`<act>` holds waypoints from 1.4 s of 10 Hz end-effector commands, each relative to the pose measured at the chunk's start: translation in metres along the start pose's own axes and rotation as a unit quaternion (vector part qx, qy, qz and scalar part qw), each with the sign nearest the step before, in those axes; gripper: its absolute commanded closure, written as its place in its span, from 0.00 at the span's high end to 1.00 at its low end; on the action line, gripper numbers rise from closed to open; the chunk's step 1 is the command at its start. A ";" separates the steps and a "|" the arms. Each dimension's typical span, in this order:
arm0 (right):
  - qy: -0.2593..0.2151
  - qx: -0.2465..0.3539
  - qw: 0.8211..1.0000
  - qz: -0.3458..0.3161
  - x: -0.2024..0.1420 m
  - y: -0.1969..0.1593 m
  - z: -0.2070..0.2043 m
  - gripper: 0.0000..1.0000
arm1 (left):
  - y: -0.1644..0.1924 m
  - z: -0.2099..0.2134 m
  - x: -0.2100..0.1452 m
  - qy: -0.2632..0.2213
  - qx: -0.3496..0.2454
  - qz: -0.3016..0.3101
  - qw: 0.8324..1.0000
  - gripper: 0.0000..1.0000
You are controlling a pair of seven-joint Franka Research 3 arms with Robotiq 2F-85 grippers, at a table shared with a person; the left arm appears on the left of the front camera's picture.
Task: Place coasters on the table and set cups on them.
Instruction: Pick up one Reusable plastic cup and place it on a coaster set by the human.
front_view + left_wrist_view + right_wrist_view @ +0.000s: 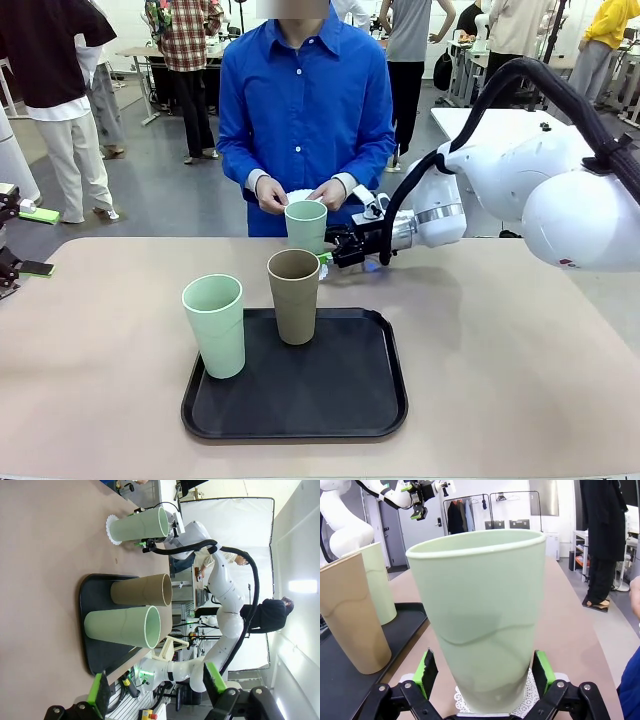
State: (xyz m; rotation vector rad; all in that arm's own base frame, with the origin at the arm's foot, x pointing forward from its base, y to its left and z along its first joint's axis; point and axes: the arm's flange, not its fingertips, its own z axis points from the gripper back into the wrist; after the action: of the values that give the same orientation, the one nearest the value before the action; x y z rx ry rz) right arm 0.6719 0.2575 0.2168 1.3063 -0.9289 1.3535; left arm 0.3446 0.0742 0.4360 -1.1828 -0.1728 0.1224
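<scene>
Well, seeing the right gripper [485,672] parked at the table's [500,350] far side, near the person [305,110] — jaws spread wide around a mint green cup [480,615], green pads just beside its walls, not clamping. Can't tell about actual contact. Finding that cup upright on a lacy white coaster [532,700]. Also spotting the other mint cup [214,325] and the brown cup [294,295] upright on the black tray [330,410], nearer the robot. Noting the left gripper [155,685] off at the left — gaping too, holding nothing.
</scene>
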 end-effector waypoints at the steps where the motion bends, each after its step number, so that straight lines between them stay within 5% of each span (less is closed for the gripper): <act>1: 0.009 0.013 1.000 -0.007 0.004 -0.010 0.005 1.00 | 0.000 0.001 0.000 -0.002 -0.007 -0.004 1.000 1.00; 9: 0.032 -0.008 0.999 -0.004 0.022 0.002 0.040 1.00 | 0.000 0.001 0.000 -0.002 -0.007 -0.004 1.000 1.00; 14: 0.183 -0.093 0.978 -0.038 0.084 0.079 0.088 1.00 | 0.000 0.001 0.000 -0.002 -0.007 -0.004 1.000 1.00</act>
State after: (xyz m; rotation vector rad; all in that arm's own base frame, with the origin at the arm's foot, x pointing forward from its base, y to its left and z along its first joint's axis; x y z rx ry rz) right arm 0.6535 0.1679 0.3022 0.9991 -0.8124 1.3843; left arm 0.3446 0.0742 0.4360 -1.1829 -0.1725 0.1226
